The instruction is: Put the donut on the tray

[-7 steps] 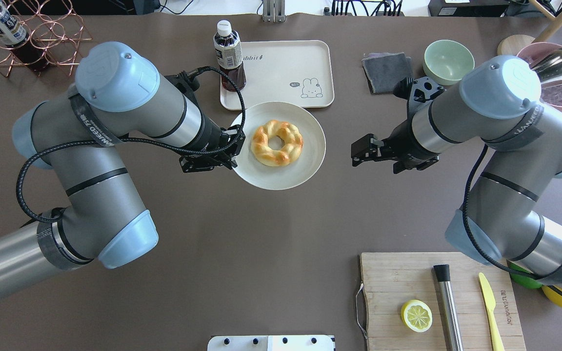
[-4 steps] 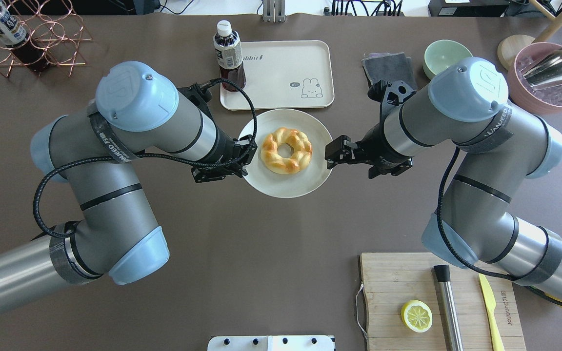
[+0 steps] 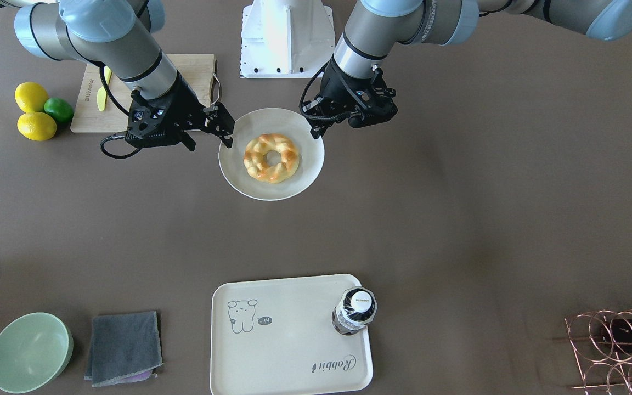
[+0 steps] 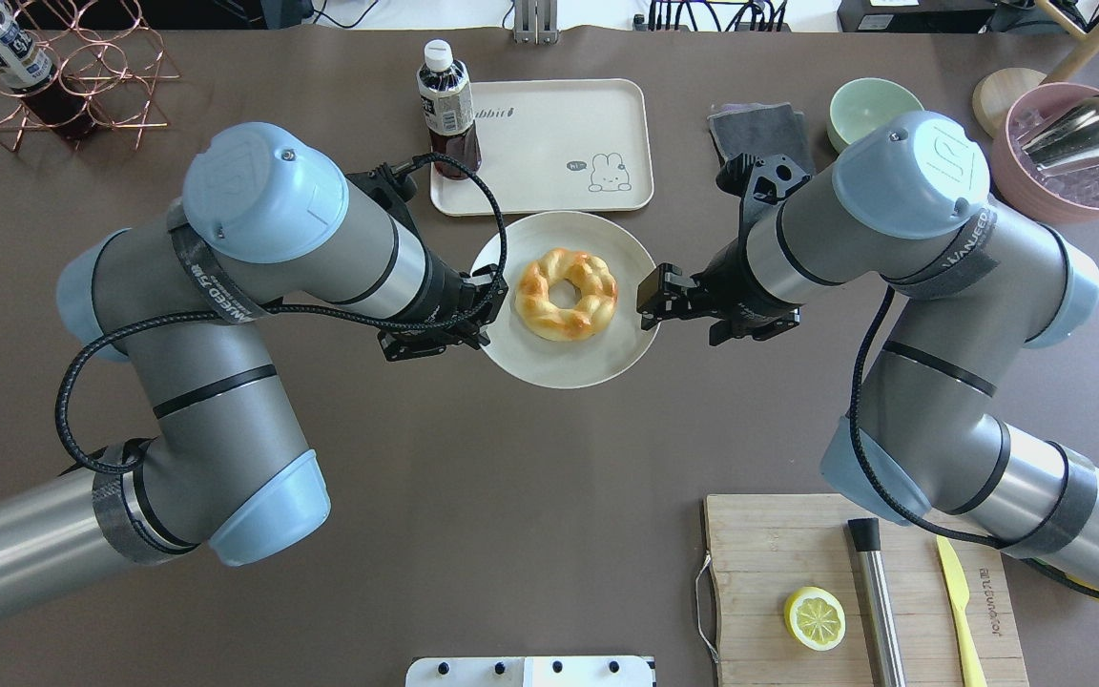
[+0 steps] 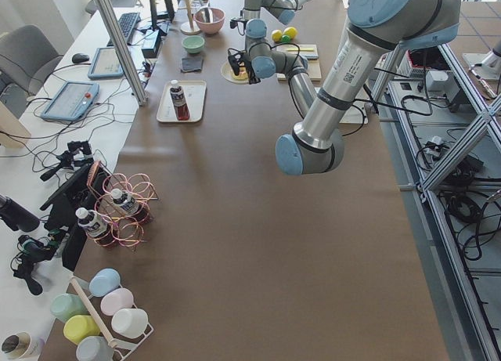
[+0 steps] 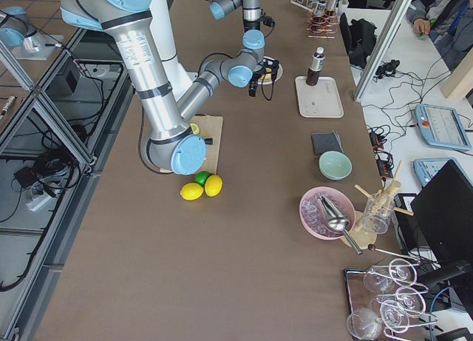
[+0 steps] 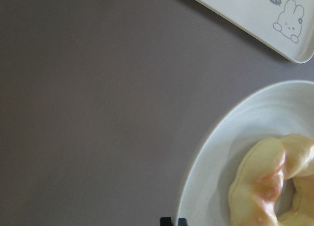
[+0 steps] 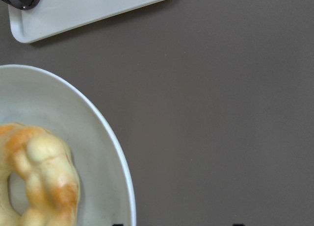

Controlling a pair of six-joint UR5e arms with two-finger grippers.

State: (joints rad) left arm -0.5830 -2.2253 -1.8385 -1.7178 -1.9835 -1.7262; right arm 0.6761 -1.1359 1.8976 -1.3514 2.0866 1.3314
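We see the left gripper [image 4: 485,310] pinched narrow on the pale plate's [image 4: 559,377] rim. The right gripper [image 4: 650,298] is spread wide astride the opposite rim, gripping nothing. The donut [image 4: 567,295] lies on that plate between them. Just beyond sits the tray [image 4: 559,124], with a bottle [image 4: 447,110] standing on its corner.

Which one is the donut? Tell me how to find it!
Look at the middle of the brown table, where the left gripper and the right gripper sit on either side of a round pale plate. The donut lies on that plate. It is the only golden-brown braided ring with a hole; the lemon half on the wooden board is yellow and flat.
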